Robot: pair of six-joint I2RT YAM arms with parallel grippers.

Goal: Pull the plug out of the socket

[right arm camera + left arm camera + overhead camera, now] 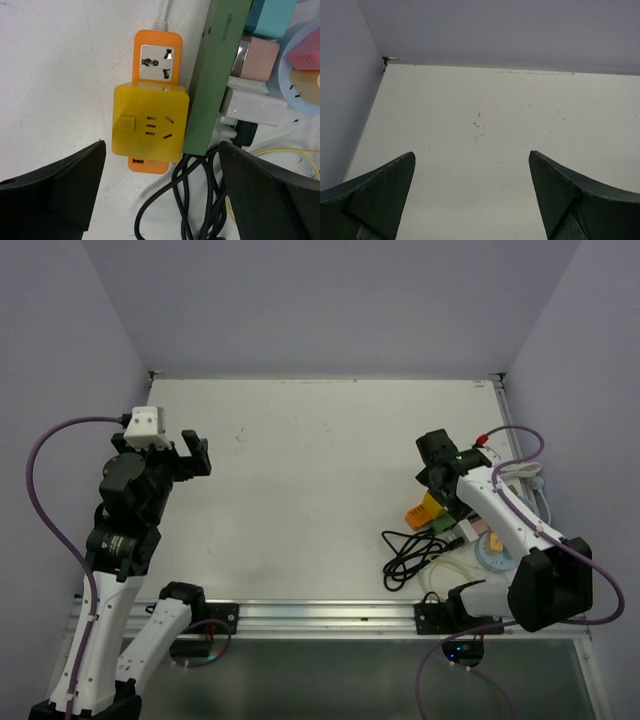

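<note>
1. Top view: a white table (pixel 320 480) boxed in by pale lavender walls (pixel 330 300), with a few faint scuffs on its surface.
2. The left claw (pixel 185 455) hangs over the left side of the table with its fingers spread and nothing between them. It is well apart from the clutter.
3. The clutter sits at the right edge. A yellow plug block (pixel 432 504) sits on an orange socket strip (pixel 417 516), and a black cable (pixel 405 555) lies coiled just in front of them.
4. The right claw (pixel 438 485) is poised directly above the plug block.
5. Left wrist view: both dark fingers (pixel 380 195) stand far apart, framing only bare tabletop and the back wall.
6. Right wrist view: the plug block (pixel 150 125) is a square of translucent yellow.
   - A small round-cornered button sits at the left of its face.
   - Beside the button is a set of socket slots.
7. The plug block covers the lower part of the socket strip (pixel 156 55). The strip's free outlet shows in a pale plate above it, and a white cord leaves the strip's far end.
8. A green strip (pixel 215 75) lies touching the plug block's right side. Pink and teal blocks and a white plug are crowded beyond it.
9. The right claw (pixel 162 144) is gaping wide and holds nothing. One finger flanks each side of the plug block, and neither touches it.
</note>
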